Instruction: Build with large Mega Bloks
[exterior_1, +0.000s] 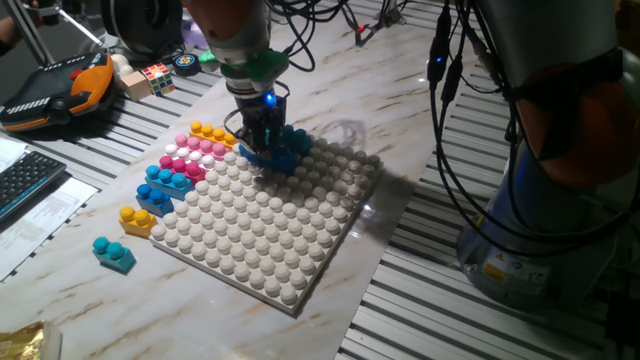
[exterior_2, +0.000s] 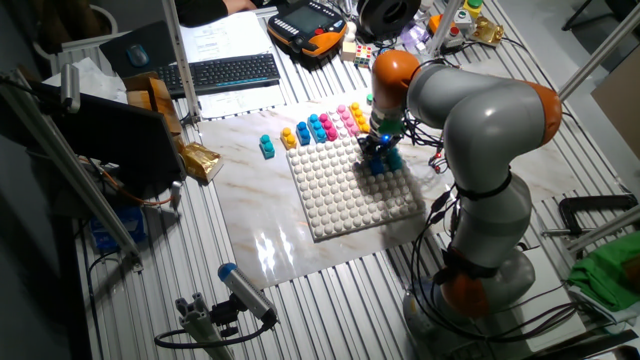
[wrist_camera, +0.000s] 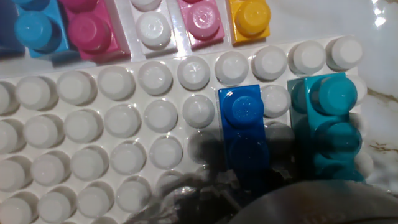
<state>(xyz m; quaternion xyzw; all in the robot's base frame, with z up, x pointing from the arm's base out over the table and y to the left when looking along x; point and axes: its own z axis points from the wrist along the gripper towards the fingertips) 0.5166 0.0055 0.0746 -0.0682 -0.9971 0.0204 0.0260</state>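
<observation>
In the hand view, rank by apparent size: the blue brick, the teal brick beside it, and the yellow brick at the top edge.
1. Teal brick, largest.
2. Blue brick, a little smaller; its lower end goes dark near the fingers, so this order is unsure.
3. Yellow brick, smallest, but cropped by the frame and farther from the camera.

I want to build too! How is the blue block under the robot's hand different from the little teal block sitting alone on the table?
The blue block stands on the white baseplate; the lone teal block lies off it, on the marble. The blue one sits at the gripper; the teal one is far away. Both have round studs.
</observation>
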